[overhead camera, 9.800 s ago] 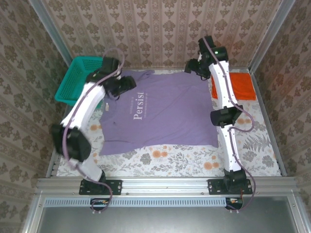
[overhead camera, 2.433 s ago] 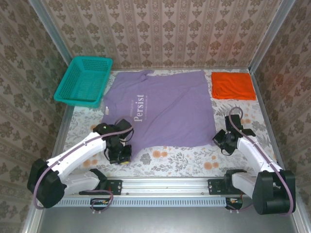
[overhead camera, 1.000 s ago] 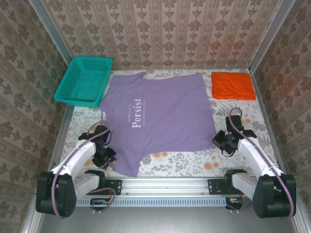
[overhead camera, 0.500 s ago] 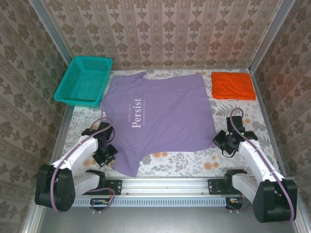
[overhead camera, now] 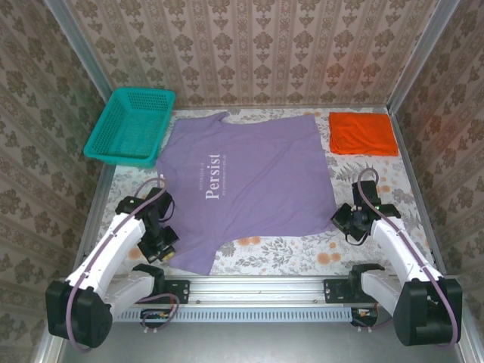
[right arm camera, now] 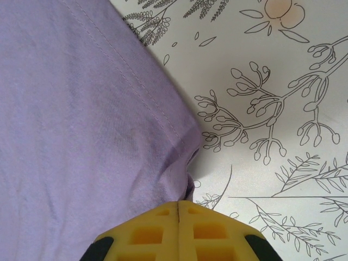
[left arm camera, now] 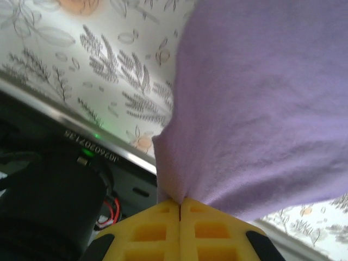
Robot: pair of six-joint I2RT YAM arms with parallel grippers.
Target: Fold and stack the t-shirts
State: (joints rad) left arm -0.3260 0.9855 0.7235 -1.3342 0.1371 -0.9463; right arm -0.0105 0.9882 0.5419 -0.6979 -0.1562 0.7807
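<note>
Here the purple tee point(overhead camera: 257, 170) lies spread flat over the middle of the top view; it is smooth and lavender, with the white word "Persist" running sideways left of centre. Its lower-left corner reaches toward the bottom rail. The left gripper point(overhead camera: 160, 243) sits at the tee's lower-left edge; in the left wrist view its yellow jaws are pressed together on a pinch of purple cloth, which drapes up and away from them. The right gripper point(right arm camera: 179, 205) is clamped on the tee's lower-right corner; the stitched hem bunches into small creases right at the closed jaws. The orange tee point(overhead camera: 361, 134) is a neat folded rectangle in the upper right, just beside the purple one and not touching it. Both lie on the floral table point(overhead camera: 302, 249); a teal basket point(overhead camera: 130, 125) stands in the upper left, just beside the purple tee.
</note>
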